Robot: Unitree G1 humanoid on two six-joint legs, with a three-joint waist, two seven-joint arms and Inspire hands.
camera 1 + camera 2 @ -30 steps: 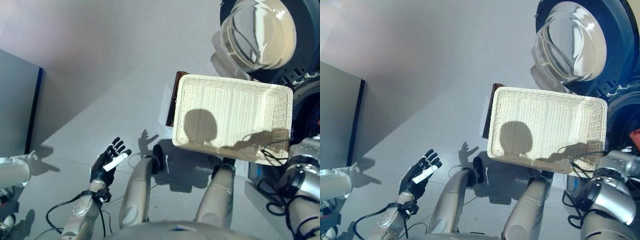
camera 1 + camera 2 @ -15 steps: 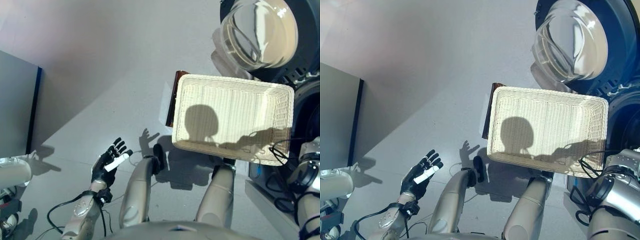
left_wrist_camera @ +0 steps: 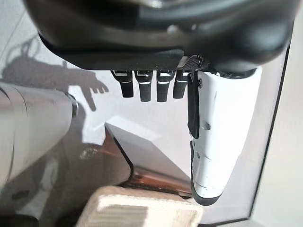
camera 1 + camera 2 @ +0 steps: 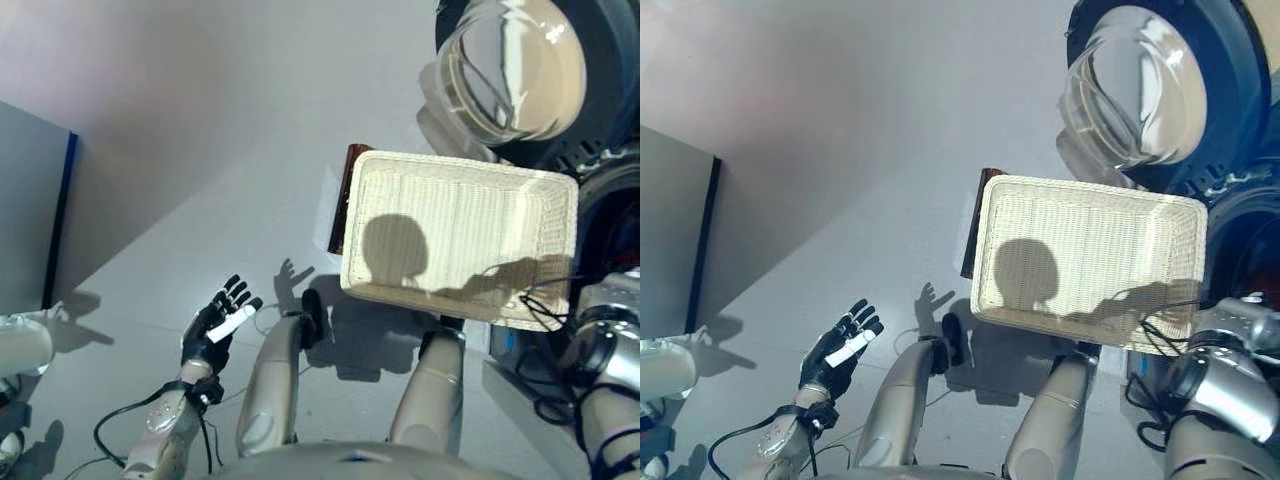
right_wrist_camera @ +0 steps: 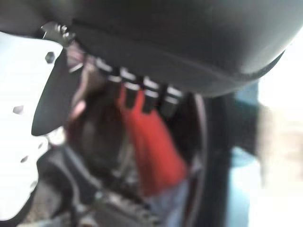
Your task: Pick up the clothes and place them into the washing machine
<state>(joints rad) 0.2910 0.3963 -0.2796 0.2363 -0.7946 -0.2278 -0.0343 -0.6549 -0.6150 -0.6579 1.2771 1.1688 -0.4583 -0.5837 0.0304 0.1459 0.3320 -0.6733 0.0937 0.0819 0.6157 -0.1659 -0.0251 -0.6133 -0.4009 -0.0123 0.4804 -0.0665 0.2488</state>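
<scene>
The left hand (image 4: 216,325) hangs over the floor (image 4: 200,160), fingers spread and empty. The right hand (image 5: 142,56) faces a red garment (image 5: 154,151) in the washing machine (image 4: 1240,215), fingers relaxed beside the white wicker basket (image 4: 460,235).

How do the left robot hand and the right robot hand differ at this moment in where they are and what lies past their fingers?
The left robot hand hangs over bare floor, away from the basket; the right robot hand sits at the washing machine, out of both eye views. Past the left robot hand's fingers lie floor, a brown stand and the basket's edge; past the right robot hand's lies red cloth. Both have straight fingers and hold nothing.
</scene>
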